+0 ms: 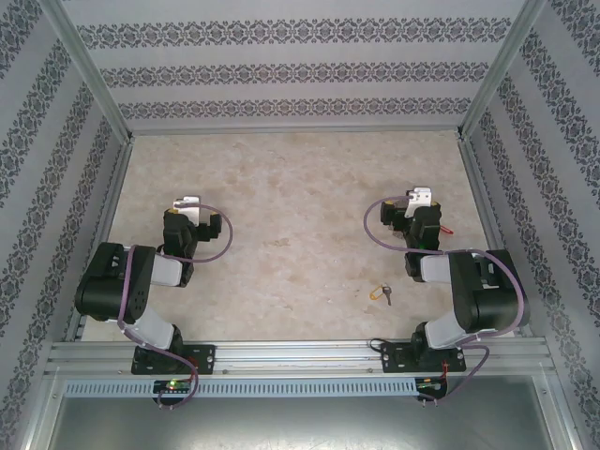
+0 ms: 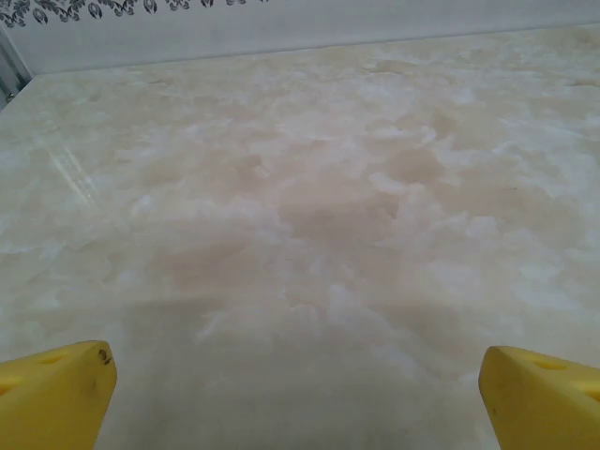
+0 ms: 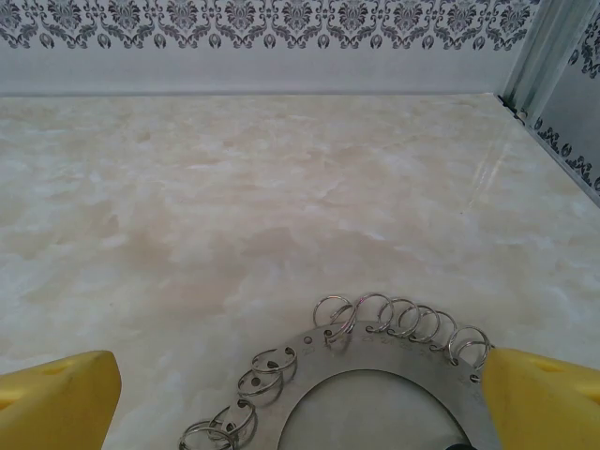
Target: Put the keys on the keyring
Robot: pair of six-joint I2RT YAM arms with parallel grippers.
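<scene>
Marble-look table (image 1: 281, 187); grey key (image 1: 382, 293) lies loose. Left gripper (image 2: 298, 354) gapes empty; right gripper (image 3: 302, 361) is open above keyring (image 3: 366, 352), not clamped. Best: pinch key head, thread slowly.

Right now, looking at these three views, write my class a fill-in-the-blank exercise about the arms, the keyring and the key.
The right gripper has the ___ on the table below it.
The loose key on the table has a ___ head.
The left gripper stands ___, with bare table between its fingers.
Missing words: keyring; grey; open.
</scene>
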